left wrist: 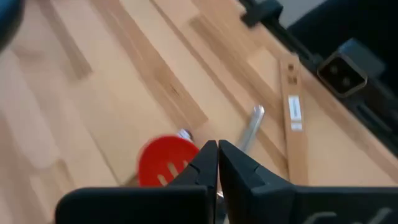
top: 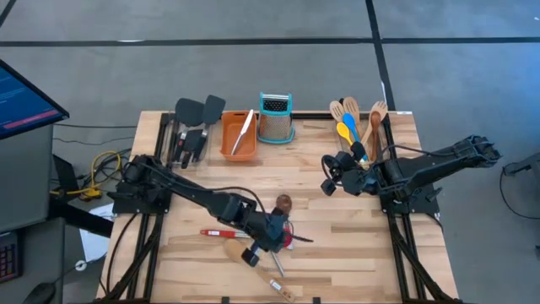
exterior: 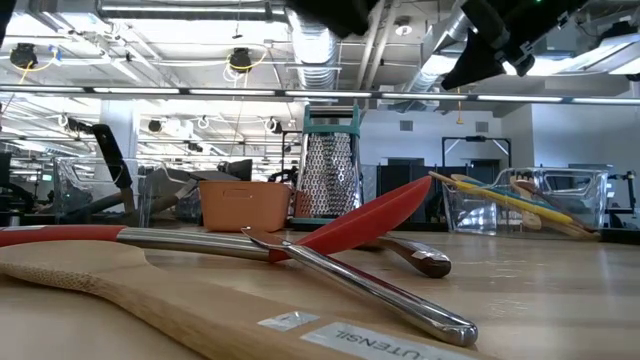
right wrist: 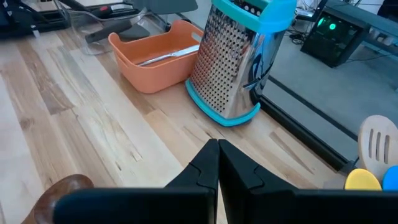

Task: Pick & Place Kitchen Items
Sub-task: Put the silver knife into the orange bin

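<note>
loose utensils: small cluster near the front-middle of the bench (top: 354, 253); red slotted spoon (left wrist: 163, 160) with steel shaft and red handle (top: 221, 232), a wooden spatula (top: 239, 251), a steel handle (exterior: 385, 292) crossing over it, a dark wooden spoon (top: 283, 203) just behind them
back-right group: wooden spoons and slotted spatulas (top: 344, 111) plus a yellow spoon (top: 345, 133) and blue spoon (top: 352, 125), bunched in a clear bin near the back-right corner of the bench
back-left group: black turners (top: 199, 109), heads sticking off the back edge, handles in a clear holder
tray: orange tray (right wrist: 155, 53) at back-middle, one steel-handled tool (right wrist: 166, 56) lying inside
grater: steel box grater (right wrist: 239, 59) with teal top, upright, just beside the tray
left hand: left hand (left wrist: 217, 162) over the front cluster, right above the red slotted spoon, fingers pressed together, nothing held
right hand: right hand (right wrist: 218, 158) above the bench's right half, pointed toward the grater, fingers closed tight, empty
left arm: reaches diagonally from the left edge to front-middle
right arm: comes in from the right edge
</note>
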Controlling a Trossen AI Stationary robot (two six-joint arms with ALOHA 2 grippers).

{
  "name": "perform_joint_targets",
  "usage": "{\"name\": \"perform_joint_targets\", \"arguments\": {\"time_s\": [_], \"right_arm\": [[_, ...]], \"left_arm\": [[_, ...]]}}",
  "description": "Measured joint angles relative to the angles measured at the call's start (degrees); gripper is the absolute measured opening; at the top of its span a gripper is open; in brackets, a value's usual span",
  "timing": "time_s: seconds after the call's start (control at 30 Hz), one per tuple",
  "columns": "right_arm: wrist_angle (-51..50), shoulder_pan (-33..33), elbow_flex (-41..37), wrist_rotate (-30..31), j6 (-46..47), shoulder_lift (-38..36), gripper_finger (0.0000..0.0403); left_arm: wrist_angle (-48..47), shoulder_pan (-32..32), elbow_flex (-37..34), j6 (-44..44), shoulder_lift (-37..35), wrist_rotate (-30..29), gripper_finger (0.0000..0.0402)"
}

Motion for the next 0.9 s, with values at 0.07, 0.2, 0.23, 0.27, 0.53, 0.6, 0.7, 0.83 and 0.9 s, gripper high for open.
{"name": "perform_joint_targets", "arguments": {"time_s": [0.07,0.2,0.23,0.27,0.53,0.6,0.7,0.83,0.9], "right_arm": [[0.17,0.00,0.00,-0.02,0.00,0.00,0.0001],[0.44,0.00,0.00,0.00,-0.04,0.00,0.0001],[0.54,0.00,0.00,0.01,-0.06,0.00,0.0001],[0.70,0.00,0.00,0.06,-0.11,0.00,0.0001],[1.03,-0.04,0.00,0.17,-0.17,0.00,0.0001],[1.03,-0.04,0.00,0.17,-0.17,0.00,0.0001],[1.02,-0.04,0.00,0.17,-0.17,0.00,0.0001],[1.02,-0.04,0.00,0.17,-0.17,0.00,0.0001],[1.03,-0.04,0.00,0.17,-0.18,0.00,0.0001]], "left_arm": [[0.97,0.07,-1.85,0.02,0.08,0.36,0.0001],[3.76,-0.31,-2.76,3.23,0.75,0.44,0.0001],[3.76,-0.37,-2.79,3.74,1.45,0.45,0.0001],[4.36,-0.37,-2.74,4.09,2.45,0.57,0.0001],[3.97,-0.37,-2.64,4.87,9.63,2.23,0.0001],[3.71,-0.37,-2.46,4.70,9.68,2.43,0.0001],[3.86,-0.37,-2.29,4.41,9.52,3.28,0.0001],[3.76,-0.37,-2.43,2.62,9.55,3.47,0.0001],[3.50,-0.31,-2.91,2.49,9.55,3.45,0.0001]]}}
